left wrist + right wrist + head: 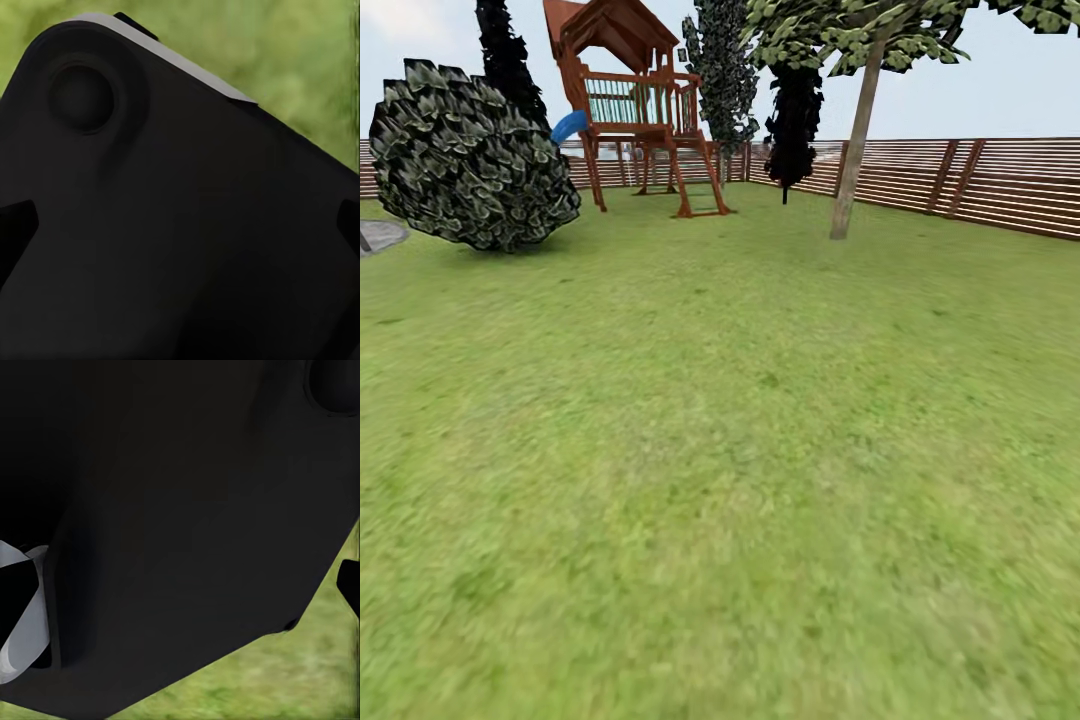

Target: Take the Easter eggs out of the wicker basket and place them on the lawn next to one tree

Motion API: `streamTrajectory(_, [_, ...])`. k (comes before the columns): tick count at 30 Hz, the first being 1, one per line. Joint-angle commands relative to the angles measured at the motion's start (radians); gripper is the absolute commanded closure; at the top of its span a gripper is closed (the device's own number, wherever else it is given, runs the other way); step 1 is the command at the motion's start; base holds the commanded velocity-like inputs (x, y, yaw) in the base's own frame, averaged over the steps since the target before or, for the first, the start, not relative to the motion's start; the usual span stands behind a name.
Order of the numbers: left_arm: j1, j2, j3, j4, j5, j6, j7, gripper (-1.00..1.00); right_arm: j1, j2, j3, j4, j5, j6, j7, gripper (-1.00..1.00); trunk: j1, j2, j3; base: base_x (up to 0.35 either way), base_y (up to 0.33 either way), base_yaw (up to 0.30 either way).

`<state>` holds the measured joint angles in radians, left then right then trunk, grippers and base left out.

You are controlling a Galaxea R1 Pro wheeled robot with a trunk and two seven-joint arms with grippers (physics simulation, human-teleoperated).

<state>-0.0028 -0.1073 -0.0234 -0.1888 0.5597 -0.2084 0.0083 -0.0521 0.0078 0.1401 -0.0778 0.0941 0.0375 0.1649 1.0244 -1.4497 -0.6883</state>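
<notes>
- The lawn (740, 480) spreads wide and bare across the head view, blurred near the camera; the robot seems to be in transit over the garden, so the arms are probably tucked close to the body for travel.
- A slatted wooden fence (1000, 185) closes off the far side.
- A round dark bush (470, 155) sits at the left, beside a sliver of grey gravel (378, 236).
- The wooden play tower (635, 105) stands at the back with its blue slide (570, 125).
- The tree (857, 140) with the pale, smooth trunk rises right of the tower (a fair candidate for the eggs).
- Eggs and basket: nowhere to be pointed at here.
- Each wrist view looks onto a dark robot housing with grass behind; I cannot tell whether either gripper's fingers are spread or closed.
</notes>
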Motion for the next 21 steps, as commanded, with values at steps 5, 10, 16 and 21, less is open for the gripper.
streamTrajectory(5, [0.0,0.0,-0.003,0.0,0.005,-0.003,0.001,-1.0,0.0,0.0,0.001,-0.002,0.01,0.004,0.002,-1.0,0.001,0.0,-0.001,0.343,-0.089,0.0])
streamTrajectory(10, [0.0,0.0,-0.003,0.0,0.005,-0.003,0.001,-1.0,0.0,0.0,0.001,-0.002,0.01,0.004,0.001,-1.0,0.001,0.0,-0.001,0.343,-0.089,0.0])
streamTrajectory(16, [0.0,0.0,-0.003,0.0,0.005,-0.003,0.001,-1.0,0.0,0.0,0.001,-0.002,0.01,0.004,0.002,-1.0,0.001,0.0,-0.001,0.343,-0.089,0.0])
streamTrajectory(21, [0.0,0.0,-0.003,0.0,0.005,-0.003,0.001,-1.0,0.0,0.0,0.001,-0.002,0.01,0.004,0.002,-1.0,0.001,0.0,-0.001,0.343,-0.089,0.0])
